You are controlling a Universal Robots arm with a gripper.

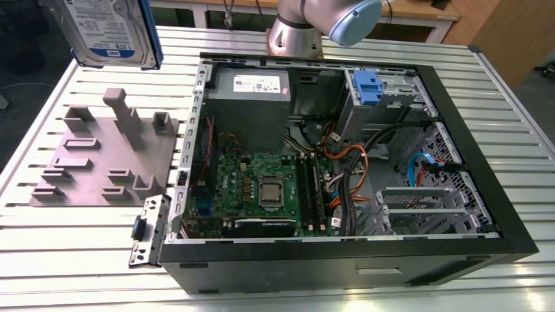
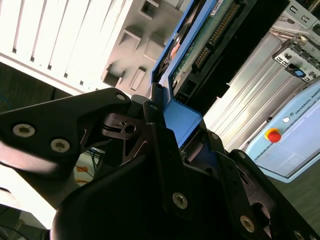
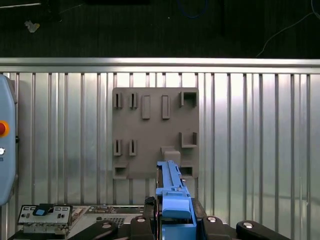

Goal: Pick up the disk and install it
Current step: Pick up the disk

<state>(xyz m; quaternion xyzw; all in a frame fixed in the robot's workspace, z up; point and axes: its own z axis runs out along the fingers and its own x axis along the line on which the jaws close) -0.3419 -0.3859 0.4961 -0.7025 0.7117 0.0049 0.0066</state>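
The gripper (image 2: 180,125) is clamped on the disk (image 2: 200,45): in the second wrist view its black fingers (image 2: 150,112) pinch the blue bracket from both sides, with the drive's green circuit board facing the lens. In the first wrist view the gripper (image 3: 174,206) holds the disk (image 3: 172,187) edge-on, above the near edge of the grey fixture plate (image 3: 155,132). In the exterior view the disk (image 1: 108,29) hangs upright in the air, label side showing, at the exterior view's left, over the slatted table (image 1: 78,234) and well apart from the open computer case (image 1: 347,260). Below it lies the fixture plate (image 1: 104,156), just beside the case. Inside the case sit the power-supply box (image 1: 249,97), the motherboard (image 1: 260,182) and a blue latch (image 1: 368,88).
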